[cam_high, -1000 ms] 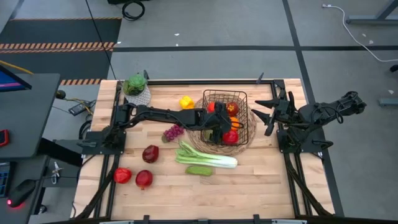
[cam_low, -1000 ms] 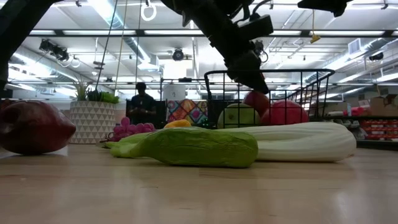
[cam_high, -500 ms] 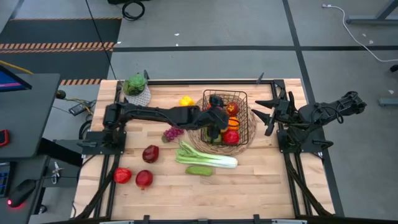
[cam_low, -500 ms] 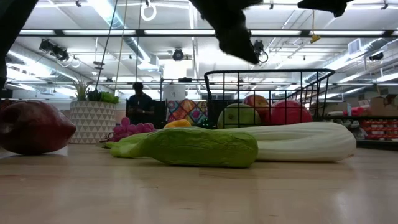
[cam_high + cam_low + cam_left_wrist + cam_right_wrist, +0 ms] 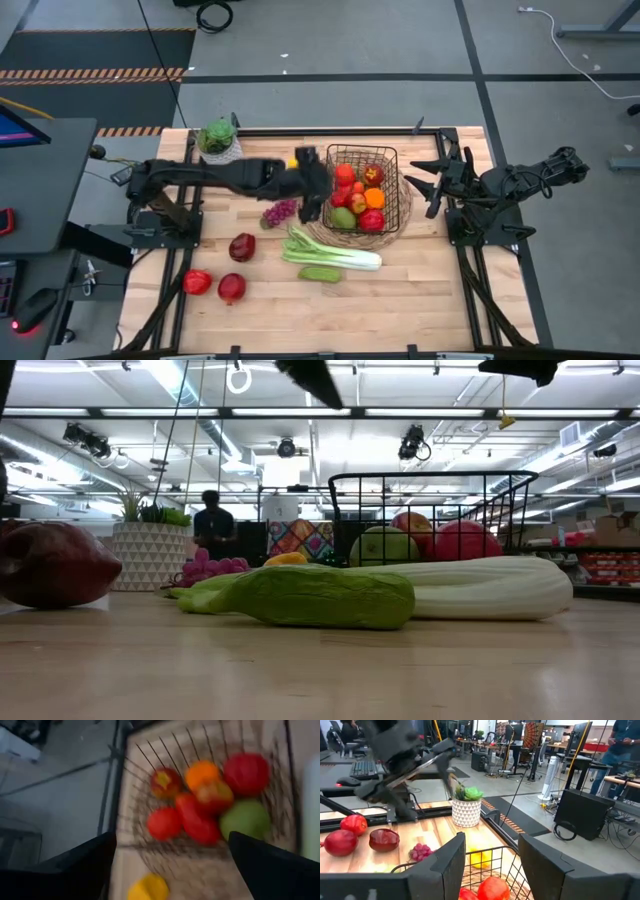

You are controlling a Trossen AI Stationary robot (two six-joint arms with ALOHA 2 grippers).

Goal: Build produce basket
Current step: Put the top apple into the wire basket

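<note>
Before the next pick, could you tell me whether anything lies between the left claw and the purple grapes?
Nothing visible does. The left claw hangs open beside the basket, and the grapes lie on bare table just beside it.

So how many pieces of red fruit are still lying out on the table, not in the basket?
3, all on the left arm's side: a dark red one nearest the grapes, and two more side by side toward the table's near corner. None seems hidden.

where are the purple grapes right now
In the high view the purple grapes lie on the table left of the basket, just above the leek.
</note>
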